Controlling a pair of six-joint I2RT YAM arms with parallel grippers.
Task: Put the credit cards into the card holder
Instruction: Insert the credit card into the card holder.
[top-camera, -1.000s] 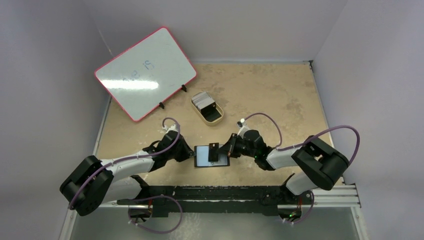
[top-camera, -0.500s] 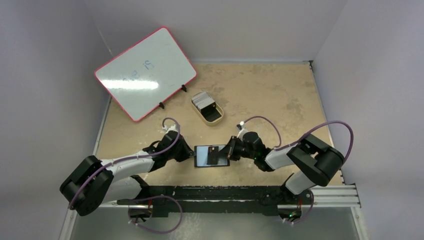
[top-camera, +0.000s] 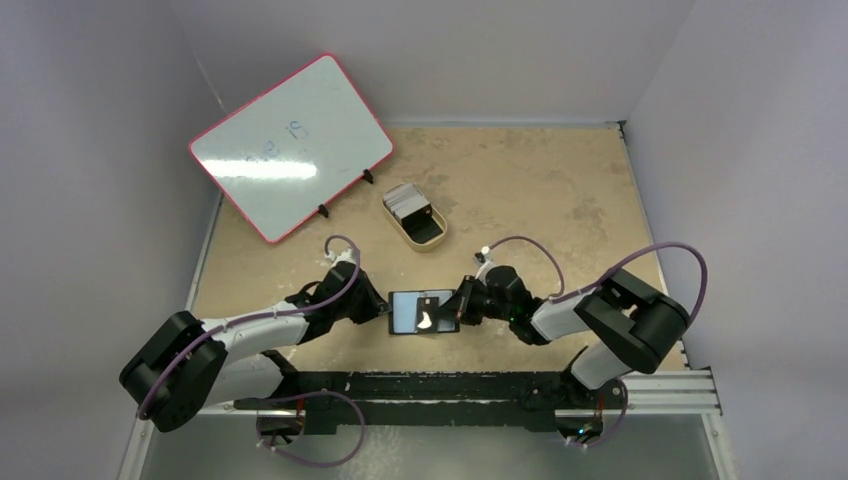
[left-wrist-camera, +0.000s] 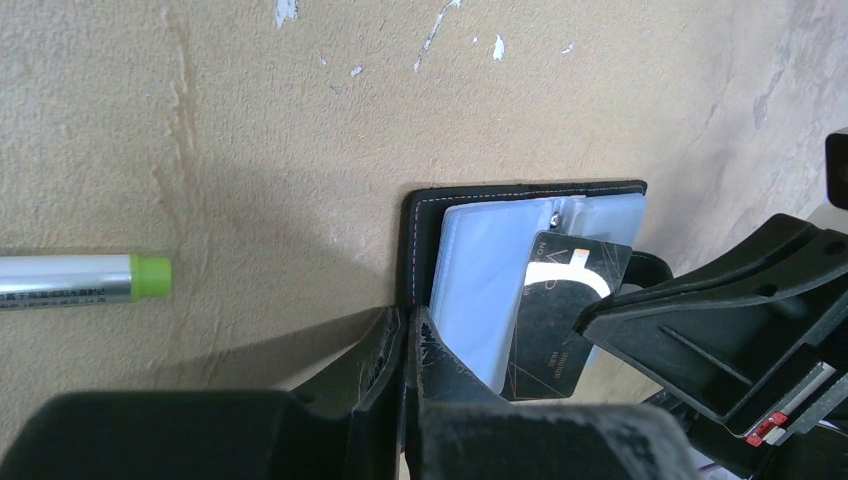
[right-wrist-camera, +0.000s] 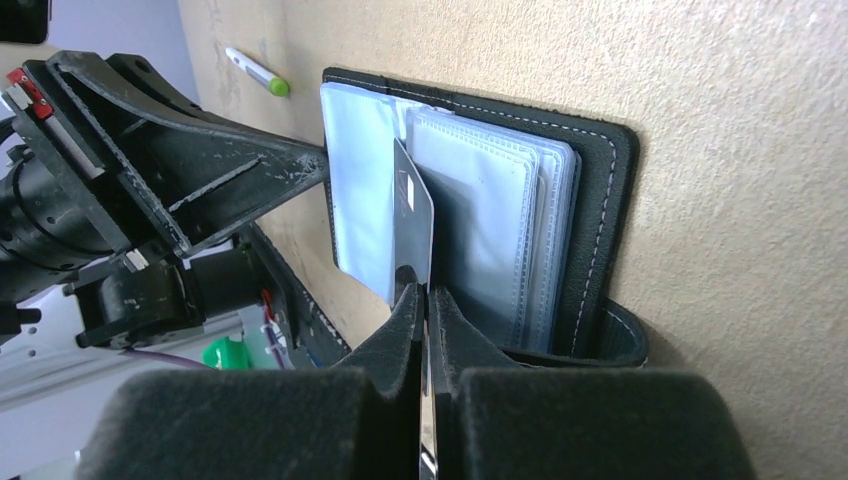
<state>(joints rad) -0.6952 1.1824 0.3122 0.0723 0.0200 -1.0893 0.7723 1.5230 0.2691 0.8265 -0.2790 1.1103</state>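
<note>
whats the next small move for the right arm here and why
Probably push the card deeper into the wallet: the right gripper pinches it only partway between the clear sleeves, and the left gripper clamps the wallet's edge steady.

Credit card (left-wrist-camera: 552, 345) in the right claw (right-wrist-camera: 424, 293): small pale print, too blurred to read. Whiteboard (top-camera: 290, 145), far beyond both claws: faint blue writing, illegible.

Tan, scuffed tabletop (top-camera: 560, 190) enclosed by plain pale lilac walls (top-camera: 90, 150), red-framed whiteboard (top-camera: 290, 145) propped at the far left, metal rail (top-camera: 660, 396) fixed along the near edge
</note>
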